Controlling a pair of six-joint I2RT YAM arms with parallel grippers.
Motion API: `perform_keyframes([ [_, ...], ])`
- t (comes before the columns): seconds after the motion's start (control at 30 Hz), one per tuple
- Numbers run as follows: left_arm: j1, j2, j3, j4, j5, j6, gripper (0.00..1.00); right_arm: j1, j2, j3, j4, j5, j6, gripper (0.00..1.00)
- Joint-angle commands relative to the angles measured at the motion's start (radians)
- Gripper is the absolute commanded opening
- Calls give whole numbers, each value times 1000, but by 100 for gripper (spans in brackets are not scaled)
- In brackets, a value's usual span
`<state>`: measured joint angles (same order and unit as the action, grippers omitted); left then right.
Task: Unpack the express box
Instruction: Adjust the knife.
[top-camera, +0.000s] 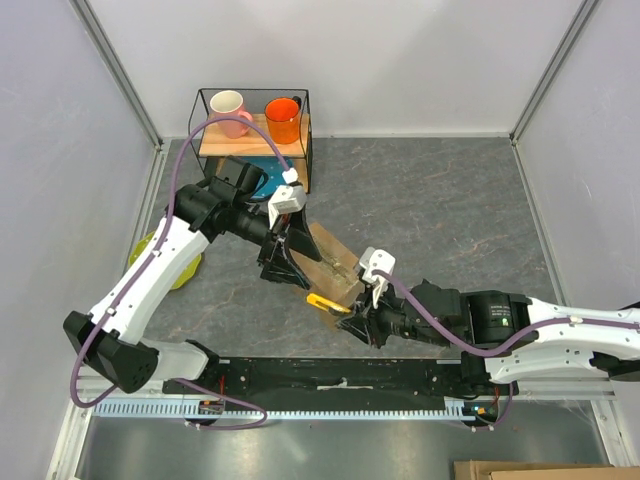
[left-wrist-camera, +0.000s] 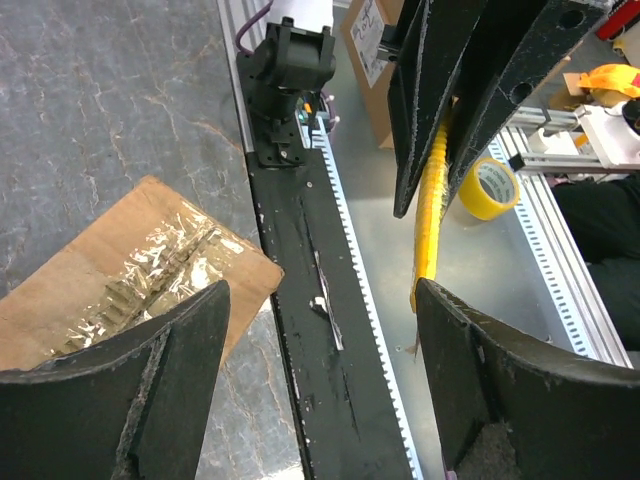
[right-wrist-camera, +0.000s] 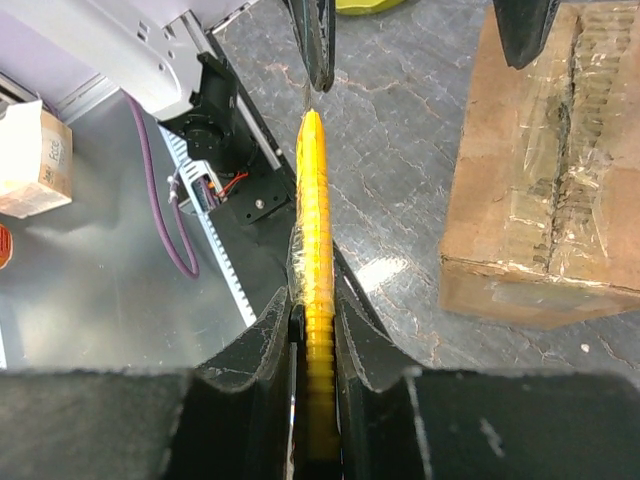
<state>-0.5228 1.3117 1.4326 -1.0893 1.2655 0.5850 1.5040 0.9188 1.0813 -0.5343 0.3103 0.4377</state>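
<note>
The express box (top-camera: 330, 262) is a brown cardboard carton lying on the grey table, with crinkled clear tape along its top seam (right-wrist-camera: 560, 150). My left gripper (top-camera: 285, 262) hangs open at the box's left end with nothing between its fingers (left-wrist-camera: 150, 390); the box's corner (left-wrist-camera: 120, 270) shows to its right. My right gripper (top-camera: 356, 322) is shut on a yellow utility knife (right-wrist-camera: 316, 220), which points out over the table in front of the box. The knife's tip (top-camera: 322, 302) lies near the box's front corner. In the left wrist view, the knife (left-wrist-camera: 431, 210) hangs from the right gripper's fingers.
A black wire rack (top-camera: 304, 140) at the back holds a pink-and-white mug (top-camera: 229, 108) and an orange mug (top-camera: 283, 118). A yellow-green plate (top-camera: 150, 250) lies under the left arm. A black rail (top-camera: 330, 378) runs along the near edge. A yellow tape roll (left-wrist-camera: 487, 185) sits beyond it.
</note>
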Motion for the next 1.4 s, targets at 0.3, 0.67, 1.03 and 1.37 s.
perform_keyframes([
  [0.3,37,18,133,-148,73,139,82,4,64,100,-101,-37,-59,0],
  [0.67,-8,14,78,-293,15,263,83,5,95,207,-105,72,-143,0],
  [1.03,-17,0,88,-262,-18,237,57,5,137,236,-116,65,-151,0],
  [1.37,-83,43,78,-357,-2,300,12,4,158,273,-43,99,-189,0],
])
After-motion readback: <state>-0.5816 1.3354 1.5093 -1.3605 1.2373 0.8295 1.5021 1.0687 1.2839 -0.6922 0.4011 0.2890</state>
